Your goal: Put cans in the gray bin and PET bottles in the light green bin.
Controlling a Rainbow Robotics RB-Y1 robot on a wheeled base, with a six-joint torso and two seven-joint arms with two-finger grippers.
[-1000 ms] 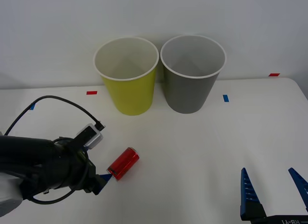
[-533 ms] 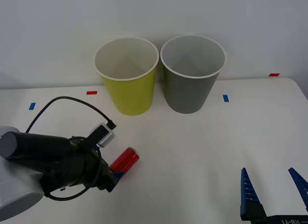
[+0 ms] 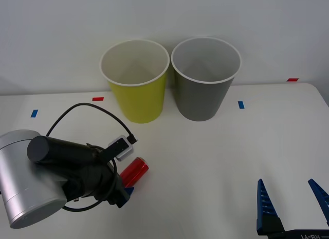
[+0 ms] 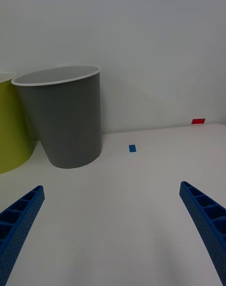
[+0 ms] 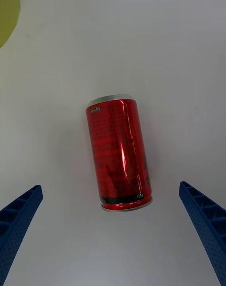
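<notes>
While the left arm's black wrist housing and silver forearm block the lower left of the front view, left gripper [image 3: 125,190] mostly hidden there: just a blue fingertip poking out at the can's near end. Left wrist view settles it: fingers [image 5: 19,220] spread wide at both bottom corners, can [image 5: 118,152] lying beyond their tips, touching neither. Cannot tell height above the table [image 3: 216,157] from either view.

Can [image 3: 134,170] sits lower left of centre in the front view, on its side, near end covered by the arm. Shiny red body, silver rims at both ends, dark band and small print near one rim, bright streak of glare along its length. Slightly skewed relative to the fingers. Well apart from both bins.

Green bin [image 3: 135,79] upper centre-left, gray bin [image 3: 206,77] just right of it, rims nearly touching. Both upright, white-rimmed, pale inside; bottoms not visible from this angle. Green bin cut off at the left edge in the right wrist view [image 4: 12,126], and only a sliver in the top left corner of the left wrist view [image 5: 7,12].

Right gripper [image 3: 293,208] at the bottom right edge of the front view, cut off by the frame, fingers [image 4: 207,220] spread apart, holding nothing, over bare table. Gray bin [image 4: 66,116] upper left in its wrist view.
</notes>
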